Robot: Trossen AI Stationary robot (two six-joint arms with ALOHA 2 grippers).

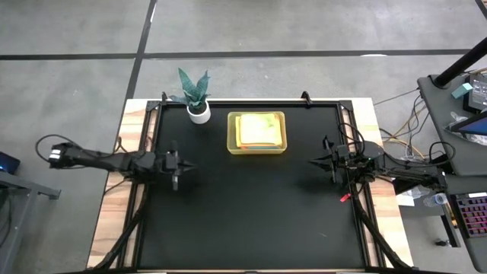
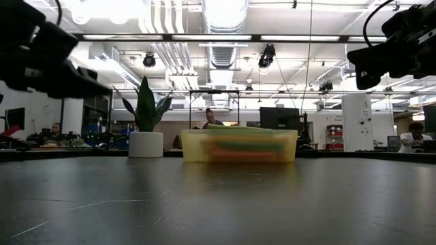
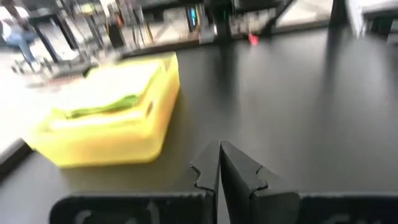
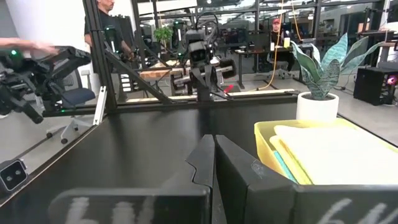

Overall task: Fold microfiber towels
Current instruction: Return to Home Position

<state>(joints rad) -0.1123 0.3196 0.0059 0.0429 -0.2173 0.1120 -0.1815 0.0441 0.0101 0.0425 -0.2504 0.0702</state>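
The microfiber towels [image 1: 258, 129] lie folded in a stack inside a translucent yellow bin [image 1: 232, 141] at the table's far middle; a lime-green layer [image 3: 102, 106] and a yellowish top cloth [image 4: 336, 152] show. An orange layer [image 2: 238, 155] shows through the bin's wall. My left gripper [image 1: 188, 164] hangs shut above the table's left side, pointing toward the middle. My right gripper [image 1: 313, 160] hangs shut above the right side, pointing toward the middle. Neither touches anything.
A potted plant in a white pot [image 1: 198, 106] stands at the far left, beside the bin. A small red object [image 1: 345, 198] lies at the table's right edge. The black tabletop [image 1: 251, 213] stretches bare between the arms and toward the near edge.
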